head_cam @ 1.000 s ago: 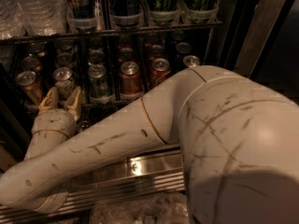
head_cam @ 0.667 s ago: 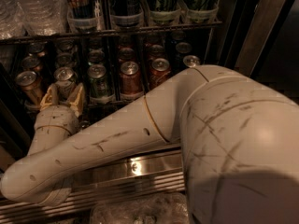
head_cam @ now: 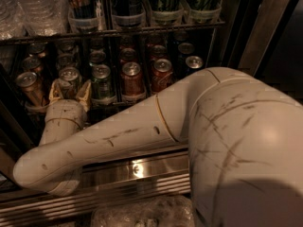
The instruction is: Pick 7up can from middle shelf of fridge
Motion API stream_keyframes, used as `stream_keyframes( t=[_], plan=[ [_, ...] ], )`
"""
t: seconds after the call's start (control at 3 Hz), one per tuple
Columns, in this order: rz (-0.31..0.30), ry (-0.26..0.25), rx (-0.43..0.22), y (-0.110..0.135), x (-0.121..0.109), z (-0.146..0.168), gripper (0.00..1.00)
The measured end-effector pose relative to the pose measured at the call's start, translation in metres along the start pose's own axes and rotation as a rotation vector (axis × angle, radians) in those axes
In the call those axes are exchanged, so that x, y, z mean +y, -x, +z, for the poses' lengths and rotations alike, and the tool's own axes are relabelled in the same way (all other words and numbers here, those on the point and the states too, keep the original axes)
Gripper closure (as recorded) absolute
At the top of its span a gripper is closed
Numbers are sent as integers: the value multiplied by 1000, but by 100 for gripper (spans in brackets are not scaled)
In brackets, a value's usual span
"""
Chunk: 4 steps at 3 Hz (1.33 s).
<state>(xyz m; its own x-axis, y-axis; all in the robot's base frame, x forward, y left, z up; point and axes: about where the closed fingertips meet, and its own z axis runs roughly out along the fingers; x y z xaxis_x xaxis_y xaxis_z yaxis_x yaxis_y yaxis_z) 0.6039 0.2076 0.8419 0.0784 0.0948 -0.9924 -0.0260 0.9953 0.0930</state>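
Gripper [head_cam: 70, 92] positioned at front of middle shelf [head_cam: 113, 101] inside fridge [head_cam: 142, 183], fingers [head_cam: 85, 92] spread apart. 7up can [head_cam: 70, 75] seated upright between them, front row, second lane from left; contact not discernible.

place: shop-like | fridge [head_cam: 142, 170] stocked with cans [head_cam: 131, 79], bottles [head_cam: 33, 11] | end effector [head_cam: 71, 85] at middle shelf [head_cam: 116, 104]
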Motion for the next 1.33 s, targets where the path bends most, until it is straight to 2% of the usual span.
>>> stream_keyframes(
  t=[1.0,1.33],
  plan=[
    [34,34,-26,7,12,31,38],
    [40,52,-26,7,19,37,45]
  ],
)
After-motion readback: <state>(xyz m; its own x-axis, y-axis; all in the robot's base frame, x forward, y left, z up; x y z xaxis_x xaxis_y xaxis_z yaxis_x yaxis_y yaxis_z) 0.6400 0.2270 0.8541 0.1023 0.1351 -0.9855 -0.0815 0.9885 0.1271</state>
